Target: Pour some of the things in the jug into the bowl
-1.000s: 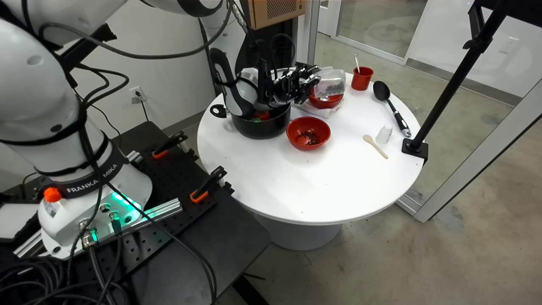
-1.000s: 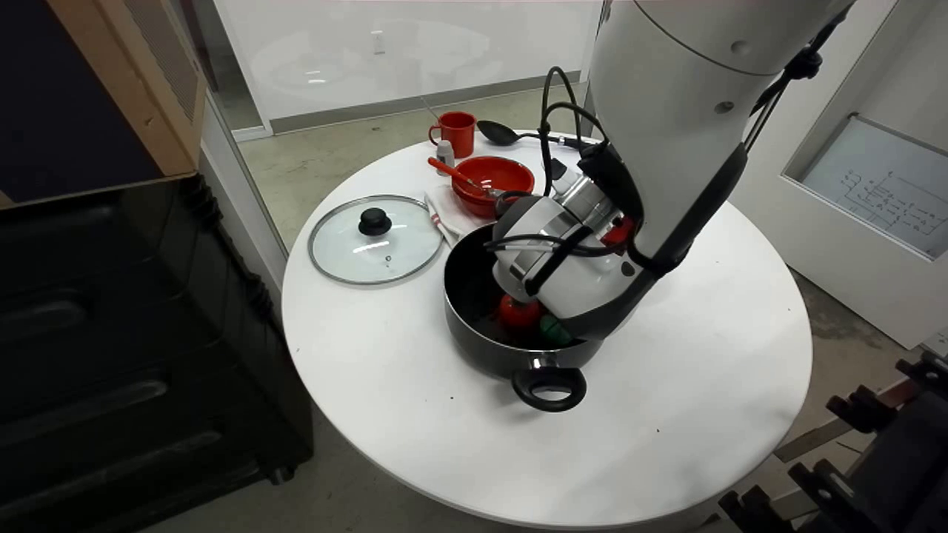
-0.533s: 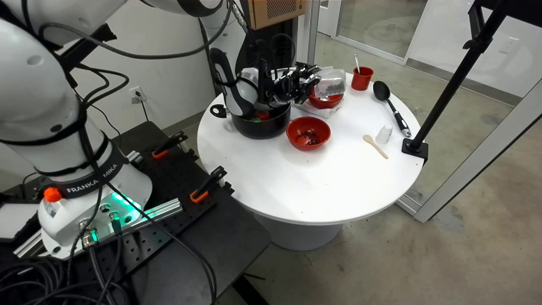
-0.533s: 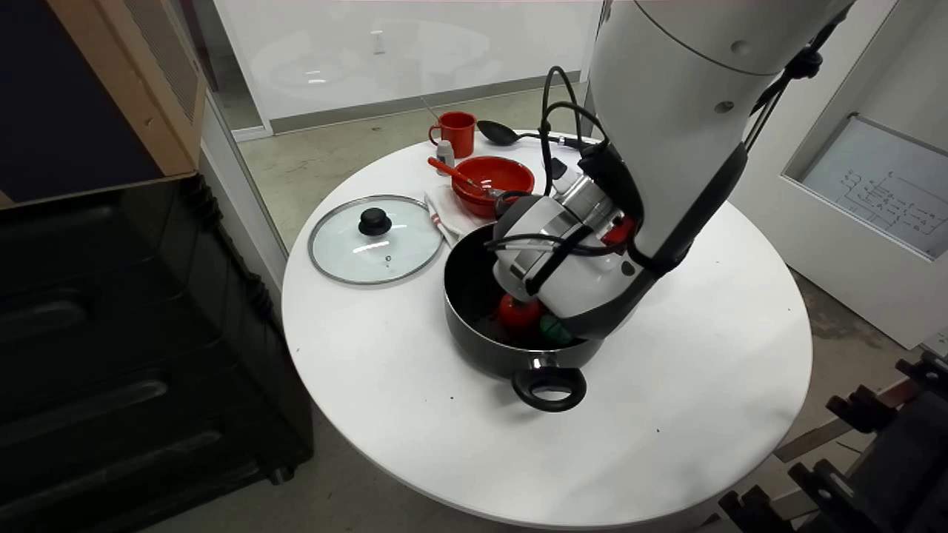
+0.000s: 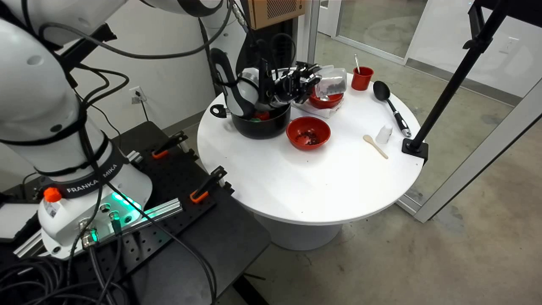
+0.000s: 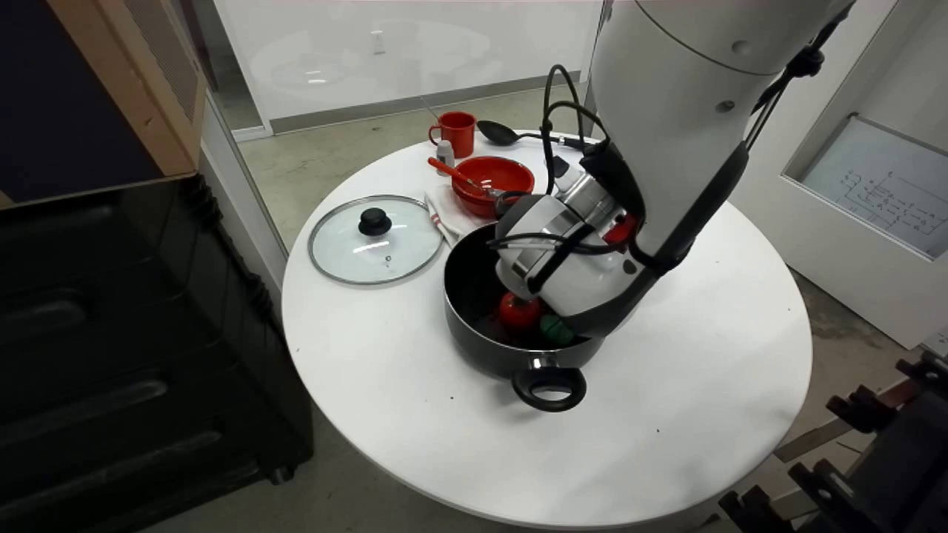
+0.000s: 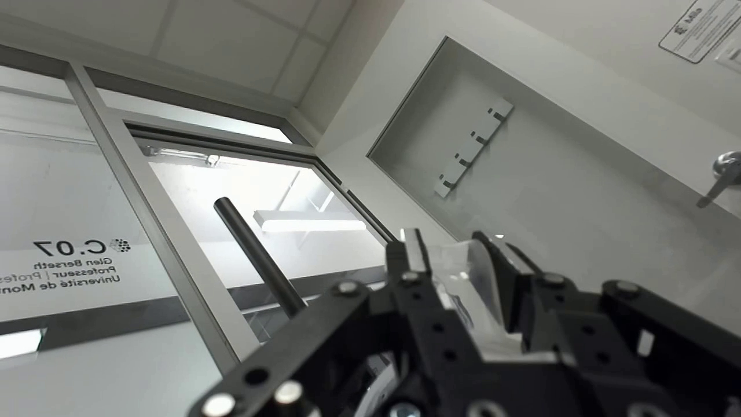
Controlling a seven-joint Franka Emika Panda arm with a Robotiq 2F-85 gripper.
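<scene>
Nearest in an exterior view: glossy red round bowl, dark bits inside, unchanged. Past it, jaws of the black-and-silver gripper pinch the clear translucent plastic jug: tilted, airborne, dark contents inside. Jug still at about the same height. Stacked red bowls behind. My read: some poured already, pour probably easing off.

Arm arched high, wrist hung low, jaws clamped and angled well upward.

From the green-lit base the arm runs beyond the top edge of an exterior view; the forearm slopes down to the bent wrist. The jaws jut sideways off it, away from the base and tipped steeply upward. In the wrist view they stand up from the bottom edge, drawn close together in a grip, their dark linkages splayed below.
</scene>
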